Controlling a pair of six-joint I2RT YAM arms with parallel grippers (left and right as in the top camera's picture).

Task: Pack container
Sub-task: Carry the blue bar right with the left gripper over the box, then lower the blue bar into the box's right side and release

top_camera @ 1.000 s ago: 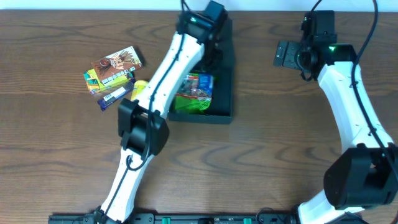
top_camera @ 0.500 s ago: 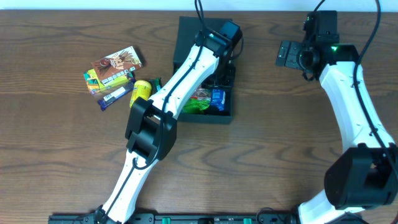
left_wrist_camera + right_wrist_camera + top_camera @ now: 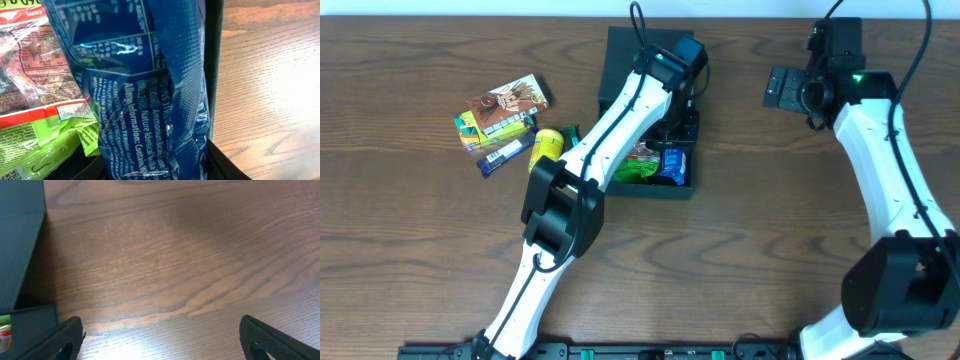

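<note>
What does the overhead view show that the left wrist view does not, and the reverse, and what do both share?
Only overhead: the right arm, the snack pile and the lid. Only left wrist: the small print on the blue packet. Both: that packet beside a green packet in the container, and the table.

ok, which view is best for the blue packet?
Left wrist: the blue packet fills the frame, print readable. Overhead shows it only small, inside the container. Right wrist misses it, showing just a container edge and table.
</note>
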